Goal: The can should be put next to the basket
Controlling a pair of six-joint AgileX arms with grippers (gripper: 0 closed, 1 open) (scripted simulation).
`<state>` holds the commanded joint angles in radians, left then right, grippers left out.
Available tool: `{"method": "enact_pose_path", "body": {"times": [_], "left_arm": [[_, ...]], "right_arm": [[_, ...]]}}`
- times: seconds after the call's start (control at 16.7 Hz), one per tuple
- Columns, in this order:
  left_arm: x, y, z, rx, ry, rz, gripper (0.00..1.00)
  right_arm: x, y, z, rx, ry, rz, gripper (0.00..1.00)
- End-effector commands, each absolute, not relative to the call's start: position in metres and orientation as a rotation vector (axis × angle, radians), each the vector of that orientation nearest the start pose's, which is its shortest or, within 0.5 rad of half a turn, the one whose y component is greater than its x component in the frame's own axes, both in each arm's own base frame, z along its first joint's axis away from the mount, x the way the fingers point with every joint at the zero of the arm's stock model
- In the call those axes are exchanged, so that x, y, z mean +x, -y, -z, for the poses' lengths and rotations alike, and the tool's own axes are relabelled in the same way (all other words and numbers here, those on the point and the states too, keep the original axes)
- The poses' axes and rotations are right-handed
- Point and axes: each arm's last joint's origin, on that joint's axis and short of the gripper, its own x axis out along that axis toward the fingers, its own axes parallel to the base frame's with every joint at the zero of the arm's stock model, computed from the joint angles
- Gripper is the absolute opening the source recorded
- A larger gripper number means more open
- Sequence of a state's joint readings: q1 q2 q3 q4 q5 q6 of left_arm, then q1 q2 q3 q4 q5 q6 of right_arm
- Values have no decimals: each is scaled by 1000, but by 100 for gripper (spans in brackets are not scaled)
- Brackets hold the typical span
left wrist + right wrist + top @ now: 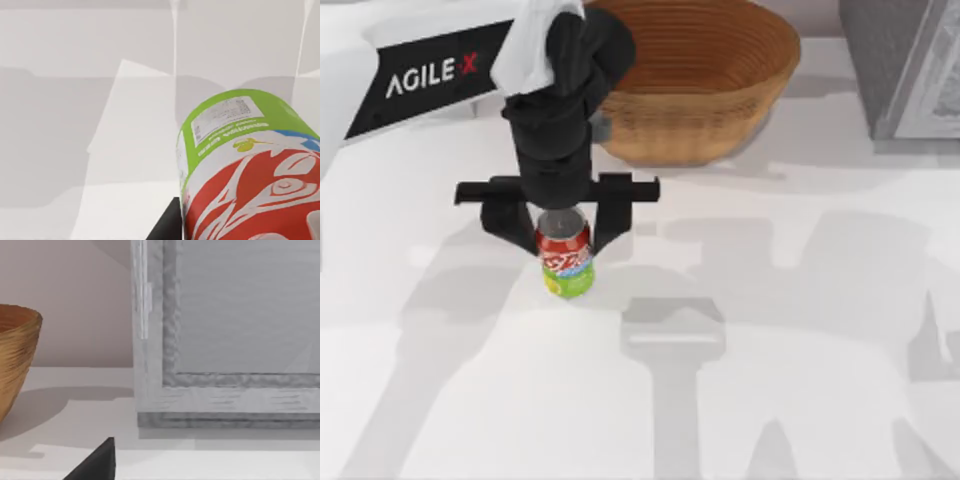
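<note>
Can (567, 262) upright between left tool (560, 228) fingers, near basket (695, 75).

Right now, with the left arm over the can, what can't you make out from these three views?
- Top view: the can top shows between the left gripper's fingers, but finger contact and whether the can rests on the table stay unclear.
- Top view: the basket far rim is cut off; the arm hides its left side.
- Left wrist view: the can runs off the edge.
- Right wrist view: the grey box is cut off.

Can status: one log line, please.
left gripper | shut on can | table | short of basket
</note>
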<state>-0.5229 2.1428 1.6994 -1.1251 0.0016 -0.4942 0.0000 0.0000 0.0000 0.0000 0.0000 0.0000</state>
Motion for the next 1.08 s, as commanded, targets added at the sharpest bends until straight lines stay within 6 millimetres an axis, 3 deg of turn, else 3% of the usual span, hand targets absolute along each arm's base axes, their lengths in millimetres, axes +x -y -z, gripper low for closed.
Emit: {"method": "enact_pose_path", "body": {"times": [0.36, 1.08], "left_arm": [[363, 204, -172, 15, -1568, 16, 98], [363, 205, -179, 22, -1574, 19, 100]], "right_arm": [[106, 1, -160, 0, 0, 0, 100], [106, 1, -160, 0, 0, 0, 100]]}}
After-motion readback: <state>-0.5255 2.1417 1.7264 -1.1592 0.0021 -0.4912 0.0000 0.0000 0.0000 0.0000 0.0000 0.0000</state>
